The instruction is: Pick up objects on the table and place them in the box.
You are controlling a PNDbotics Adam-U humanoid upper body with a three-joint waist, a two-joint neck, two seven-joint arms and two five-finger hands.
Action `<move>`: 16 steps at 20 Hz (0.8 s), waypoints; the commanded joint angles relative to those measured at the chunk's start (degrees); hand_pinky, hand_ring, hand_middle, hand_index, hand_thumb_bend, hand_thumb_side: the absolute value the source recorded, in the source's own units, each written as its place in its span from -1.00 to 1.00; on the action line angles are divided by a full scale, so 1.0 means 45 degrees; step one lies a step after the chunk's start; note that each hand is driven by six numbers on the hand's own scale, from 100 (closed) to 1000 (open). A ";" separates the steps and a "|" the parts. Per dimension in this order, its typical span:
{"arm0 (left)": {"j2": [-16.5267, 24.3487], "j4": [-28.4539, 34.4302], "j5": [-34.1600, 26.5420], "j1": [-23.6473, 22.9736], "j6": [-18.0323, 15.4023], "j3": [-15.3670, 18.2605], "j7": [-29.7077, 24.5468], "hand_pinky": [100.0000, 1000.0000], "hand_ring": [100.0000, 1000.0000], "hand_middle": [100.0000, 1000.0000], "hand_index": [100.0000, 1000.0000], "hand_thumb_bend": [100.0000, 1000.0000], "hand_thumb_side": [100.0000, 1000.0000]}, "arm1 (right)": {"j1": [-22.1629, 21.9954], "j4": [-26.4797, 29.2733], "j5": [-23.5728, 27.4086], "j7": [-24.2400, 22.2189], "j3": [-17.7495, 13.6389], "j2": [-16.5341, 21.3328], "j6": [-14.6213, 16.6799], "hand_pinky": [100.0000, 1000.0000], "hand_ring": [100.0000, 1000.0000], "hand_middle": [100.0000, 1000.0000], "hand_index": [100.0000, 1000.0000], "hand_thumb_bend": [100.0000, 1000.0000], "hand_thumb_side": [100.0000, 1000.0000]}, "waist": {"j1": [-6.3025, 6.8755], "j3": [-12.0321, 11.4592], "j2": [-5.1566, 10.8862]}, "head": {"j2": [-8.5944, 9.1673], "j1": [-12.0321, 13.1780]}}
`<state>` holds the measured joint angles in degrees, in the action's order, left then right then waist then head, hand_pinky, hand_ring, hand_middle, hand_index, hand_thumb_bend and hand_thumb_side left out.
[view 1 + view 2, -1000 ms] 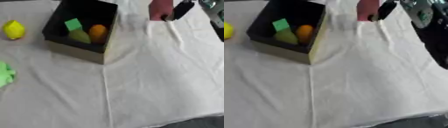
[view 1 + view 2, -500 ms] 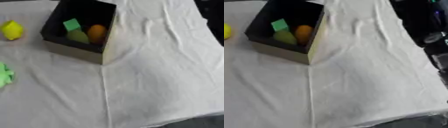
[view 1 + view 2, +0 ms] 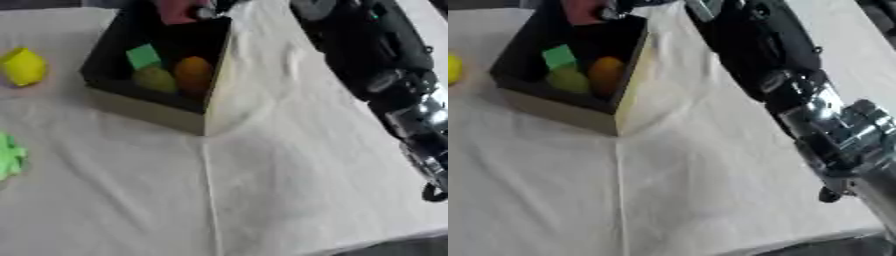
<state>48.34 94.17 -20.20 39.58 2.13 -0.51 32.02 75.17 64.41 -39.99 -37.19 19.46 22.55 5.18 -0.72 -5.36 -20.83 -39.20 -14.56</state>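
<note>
A box (image 3: 147,107) with black inner walls stands at the upper left of the cloth. Inside lie a green cube (image 3: 143,56), an orange fruit (image 3: 193,73) and a yellow-green fruit (image 3: 154,79). My right arm (image 3: 767,55) reaches in from the right, up and over to the box's far edge. There my right hand (image 3: 207,7) is curled on a red object (image 3: 175,9), held just above the box's far rim; most of the hand is cut off by the top edge. A yellow many-faced block and a bright green object (image 3: 9,156) lie left of the box.
A cream cloth (image 3: 289,175) covers the table, creased down the middle. My right forearm with its silver joints (image 3: 842,135) crosses the right side above the cloth. The table's front edge shows at the lower right corner.
A second ago my right hand held the red object over the table's upper right. It then left view; now it is over the box's far rim, with the arm stretched across.
</note>
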 commanded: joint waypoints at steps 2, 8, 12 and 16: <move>0.0242 0.0370 -0.0010 0.0288 -0.0011 0.0198 0.0057 0.66 0.54 0.47 0.78 -0.32 0.45 | 0.0268 -0.0764 -0.0723 0.0041 -0.0111 -0.0270 0.0264 0.61 0.47 -0.10 0.21 -0.73 -1.00 | -0.0179 -0.0113 0.0060 | 0.0193 -0.0224; 0.0225 0.0444 0.0017 0.0317 0.0009 0.0189 0.0066 0.66 0.54 0.47 0.78 -0.31 0.45 | 0.0094 -0.1782 -0.1688 0.0323 -0.0118 -0.0437 0.0771 0.63 0.55 0.02 0.32 -0.60 -1.00 | -0.0262 -0.0254 0.0008 | 0.0232 -0.0189; 0.0214 0.0442 0.0040 0.0240 0.0028 0.0170 0.0058 0.66 0.53 0.47 0.78 -0.31 0.45 | 0.0050 -0.2092 -0.2514 0.0513 -0.0124 -0.0478 0.1127 0.75 0.90 0.50 0.74 -0.47 -0.77 | -0.0268 -0.0255 -0.0001 | 0.0246 -0.0097; 0.0207 0.0417 0.0044 0.0186 0.0046 0.0154 0.0057 0.66 0.53 0.47 0.78 -0.31 0.46 | 0.0008 -0.2248 -0.3207 0.0407 -0.0148 -0.0460 0.1691 0.92 1.00 0.72 0.87 -0.38 -0.60 | -0.0247 -0.0219 0.0006 | 0.0228 -0.0022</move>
<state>47.85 95.39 -20.20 39.86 2.28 -0.48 32.15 74.09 54.04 -53.15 -35.28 19.42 19.89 11.90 -1.41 -6.33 -21.20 -38.73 -14.80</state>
